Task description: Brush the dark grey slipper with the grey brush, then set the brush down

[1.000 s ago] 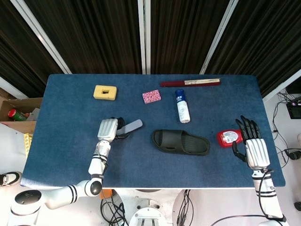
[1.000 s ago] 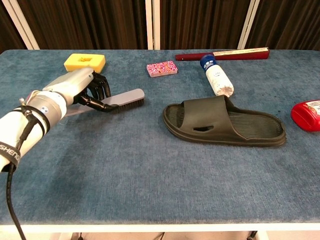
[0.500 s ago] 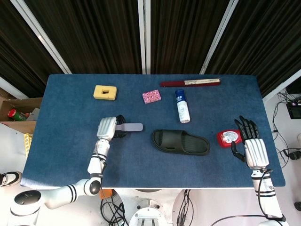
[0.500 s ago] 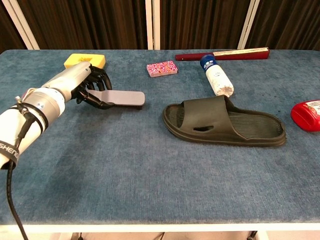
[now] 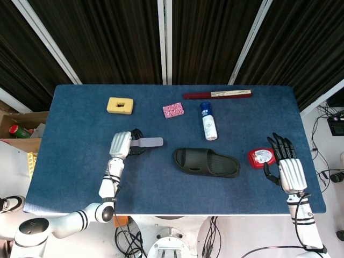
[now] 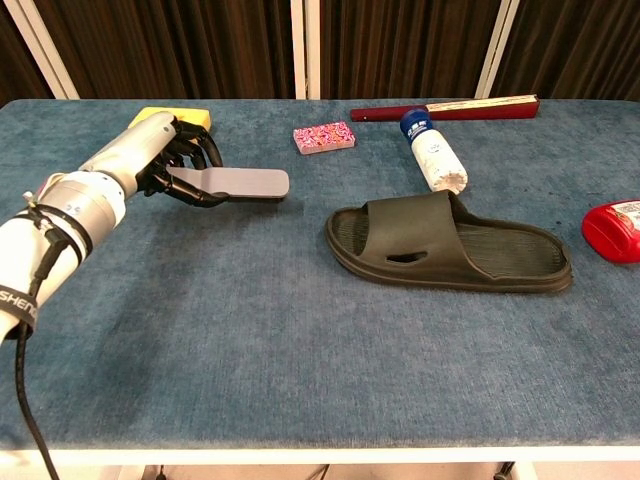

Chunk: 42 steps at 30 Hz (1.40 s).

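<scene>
Since the left hand (image 6: 165, 165) clamps its fingers on only the grey brush's (image 6: 235, 183) handle end while the right hand (image 5: 285, 161) idles with fingers apart, the brush may twist loose against the dark grey slipper (image 6: 450, 243).

Far side of my table (image 5: 80, 177): yellow sponge (image 5: 120, 105), pink patterned pad (image 5: 173, 110), folded fan (image 5: 217, 94). White bottle (image 5: 208, 121) lies beside them. Red container (image 5: 262, 157) sits at the right edge.

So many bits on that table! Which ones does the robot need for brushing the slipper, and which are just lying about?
Needed:
grey brush, held by the left robot hand
dark grey slipper

Lying about:
yellow sponge
pink patterned block
white bottle
folded fan
red container
</scene>
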Each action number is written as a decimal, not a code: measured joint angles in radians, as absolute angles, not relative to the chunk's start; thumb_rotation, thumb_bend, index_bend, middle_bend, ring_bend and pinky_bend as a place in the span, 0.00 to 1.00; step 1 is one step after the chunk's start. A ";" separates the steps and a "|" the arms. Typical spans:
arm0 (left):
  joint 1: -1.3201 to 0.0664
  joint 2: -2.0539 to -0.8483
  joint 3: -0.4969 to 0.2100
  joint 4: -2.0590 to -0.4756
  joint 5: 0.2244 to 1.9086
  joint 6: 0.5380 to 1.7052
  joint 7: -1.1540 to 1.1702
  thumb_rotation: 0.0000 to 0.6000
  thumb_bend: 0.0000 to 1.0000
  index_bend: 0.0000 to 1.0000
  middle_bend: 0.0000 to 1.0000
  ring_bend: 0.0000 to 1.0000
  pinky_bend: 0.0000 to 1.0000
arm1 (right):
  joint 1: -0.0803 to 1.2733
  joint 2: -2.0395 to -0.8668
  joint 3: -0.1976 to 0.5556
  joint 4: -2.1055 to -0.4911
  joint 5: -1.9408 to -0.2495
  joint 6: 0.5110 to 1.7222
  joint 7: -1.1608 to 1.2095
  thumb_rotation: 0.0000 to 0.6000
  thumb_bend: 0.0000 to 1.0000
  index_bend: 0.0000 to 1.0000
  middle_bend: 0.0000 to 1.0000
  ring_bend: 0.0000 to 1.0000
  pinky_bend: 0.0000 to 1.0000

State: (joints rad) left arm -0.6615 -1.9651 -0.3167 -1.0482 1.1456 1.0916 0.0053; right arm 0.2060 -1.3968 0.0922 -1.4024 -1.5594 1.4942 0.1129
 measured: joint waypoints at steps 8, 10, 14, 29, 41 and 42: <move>-0.660 -1.965 -0.325 -1.047 1.167 1.109 -0.042 1.00 0.46 0.82 1.00 1.00 1.00 | 0.205 -1.397 0.091 -1.401 -1.559 1.494 0.114 1.00 0.48 0.00 0.00 0.00 0.00; -0.658 -1.960 -0.330 -1.056 1.167 1.107 -0.066 1.00 0.47 0.84 1.00 1.00 1.00 | 0.205 -1.396 0.090 -1.402 -1.560 1.494 0.116 1.00 0.48 0.00 0.00 0.00 0.00; -0.654 -1.945 -0.335 -1.084 1.168 1.098 -0.097 1.00 0.49 0.88 1.00 1.00 1.00 | 0.206 -1.396 0.088 -1.403 -1.564 1.492 0.116 1.00 0.48 0.00 0.00 0.00 0.00; -0.680 -1.828 -0.362 -1.274 1.128 0.965 -0.150 1.00 0.54 0.90 1.00 1.00 1.00 | 0.236 -1.392 0.029 -1.411 -1.618 1.413 0.085 1.00 0.54 0.00 0.00 0.00 0.00; -0.710 -1.757 -0.385 -1.392 1.085 0.894 -0.172 1.00 0.56 0.90 1.00 1.00 1.00 | 0.311 -1.405 -0.022 -1.450 -1.647 1.245 -0.014 1.00 0.66 0.10 0.10 0.00 0.00; -0.713 -1.751 -0.385 -1.410 1.084 0.888 -0.174 1.00 0.56 0.90 1.00 1.00 1.00 | 0.316 -1.408 -0.025 -1.452 -1.641 1.227 -0.023 1.00 0.66 0.11 0.11 0.00 0.00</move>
